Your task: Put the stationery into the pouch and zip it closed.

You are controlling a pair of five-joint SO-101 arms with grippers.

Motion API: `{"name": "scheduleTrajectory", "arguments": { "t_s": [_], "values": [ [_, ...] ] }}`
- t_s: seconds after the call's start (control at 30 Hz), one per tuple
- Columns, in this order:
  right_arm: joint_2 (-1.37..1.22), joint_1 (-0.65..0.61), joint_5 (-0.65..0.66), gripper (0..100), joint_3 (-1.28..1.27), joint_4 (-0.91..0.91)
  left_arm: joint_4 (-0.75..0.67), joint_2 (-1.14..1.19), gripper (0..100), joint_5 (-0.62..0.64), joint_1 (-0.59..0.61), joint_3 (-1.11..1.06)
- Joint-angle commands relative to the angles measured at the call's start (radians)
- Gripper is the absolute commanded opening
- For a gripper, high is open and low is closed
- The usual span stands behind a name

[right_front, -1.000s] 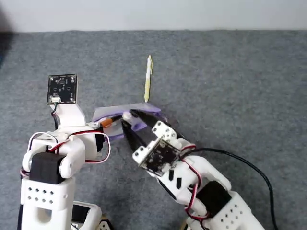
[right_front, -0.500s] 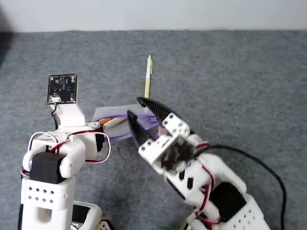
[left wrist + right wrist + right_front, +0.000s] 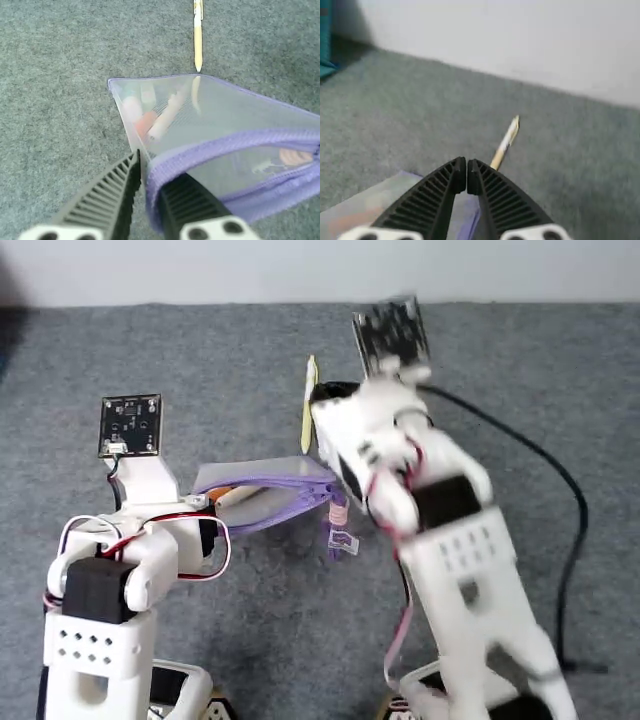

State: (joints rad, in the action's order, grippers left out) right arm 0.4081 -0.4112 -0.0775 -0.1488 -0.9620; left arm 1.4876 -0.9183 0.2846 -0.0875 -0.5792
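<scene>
A translucent pouch with a purple zipper lies on the grey carpet, its mouth open. My left gripper is shut on the pouch's edge and holds it up a little; in the high view it sits at the pouch's left end. Several small items, orange and white, lie inside. A yellow pen lies on the carpet just behind the pouch, pointing at it. My right gripper is shut on nothing, raised above the pouch's far edge, with the pen beyond its tips.
The right arm stands tall over the pouch's right end. A zipper tag hangs off the pouch's near right corner. A black cable runs along the right. A white wall bounds the carpet at the back.
The right arm has lifted away from the pouch's mouth and swung toward the back, and its gripper has gone from open to shut. The left arm and pouch have stayed put.
</scene>
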Motion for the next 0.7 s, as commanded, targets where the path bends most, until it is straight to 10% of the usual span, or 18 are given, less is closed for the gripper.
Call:
{"name": "scheduleTrajectory", "arguments": {
  "t_s": [0.0, 0.67],
  "values": [
    [-0.203, 0.036, -0.052, 0.9, 0.216, -0.079, -0.020, 0.006, 1, 0.011, -0.002, 0.002],
    [-1.043, 0.035, -0.201, 23.1, 0.913, -0.255, -0.020, 0.003, 1, 0.011, -0.002, 0.002]
  ]
}}
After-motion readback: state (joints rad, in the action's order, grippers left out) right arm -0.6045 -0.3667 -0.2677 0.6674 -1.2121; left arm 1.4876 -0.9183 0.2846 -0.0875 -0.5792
